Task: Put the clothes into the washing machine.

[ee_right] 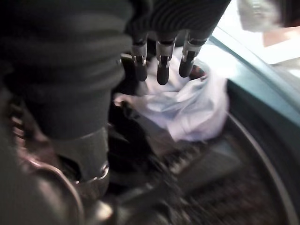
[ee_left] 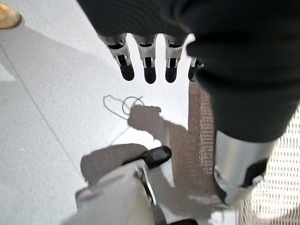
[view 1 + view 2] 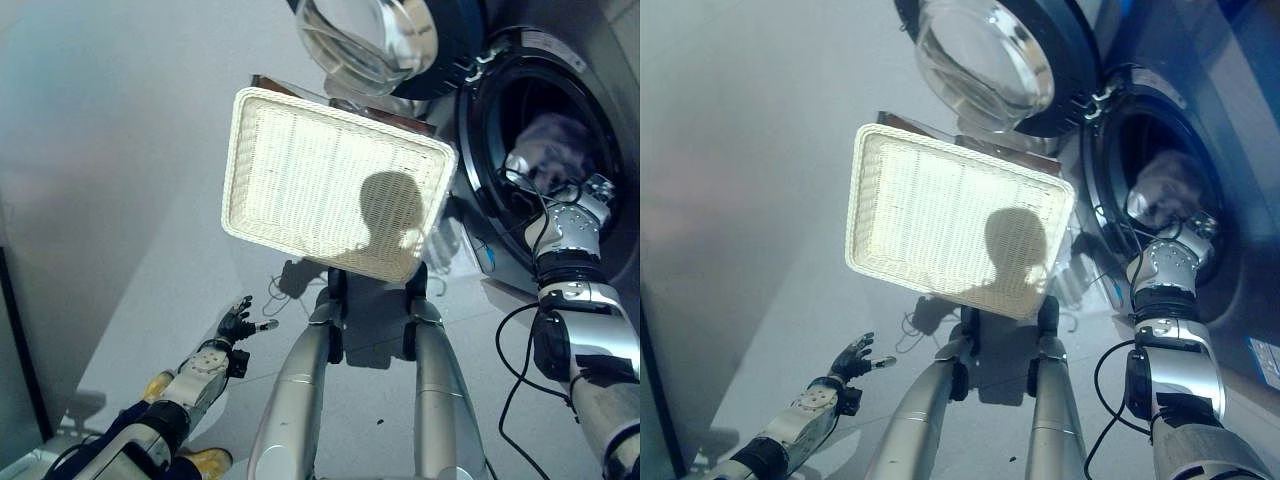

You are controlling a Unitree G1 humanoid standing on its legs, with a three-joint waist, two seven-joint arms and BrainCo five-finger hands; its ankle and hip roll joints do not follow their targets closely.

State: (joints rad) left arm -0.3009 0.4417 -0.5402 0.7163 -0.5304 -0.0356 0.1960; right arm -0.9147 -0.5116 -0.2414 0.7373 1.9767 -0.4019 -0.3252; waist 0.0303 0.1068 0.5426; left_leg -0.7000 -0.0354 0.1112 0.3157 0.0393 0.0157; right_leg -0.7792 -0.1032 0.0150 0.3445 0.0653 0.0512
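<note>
Left eye view, from the left: the left hand (image 3: 236,324) hangs low over the floor (image 3: 120,230), fingers straight and loosely spread, holding nothing. In the middle sits the white woven basket (image 3: 300,170), bare inside. At the right, the washing machine (image 3: 500,90) stands with its glass door (image 3: 365,35) swung open, and the right hand (image 1: 161,61) reaches into the drum (image 1: 262,187), fingers extended and relaxed, closed on nothing. The clothes (image 1: 187,110), pale and bunched, lie inside the drum just past the fingertips. Judged from here, the risk is snagging: if a finger catches a fold as the arm pulls out, cloth could trail over the rim and stop the door sealing.
</note>
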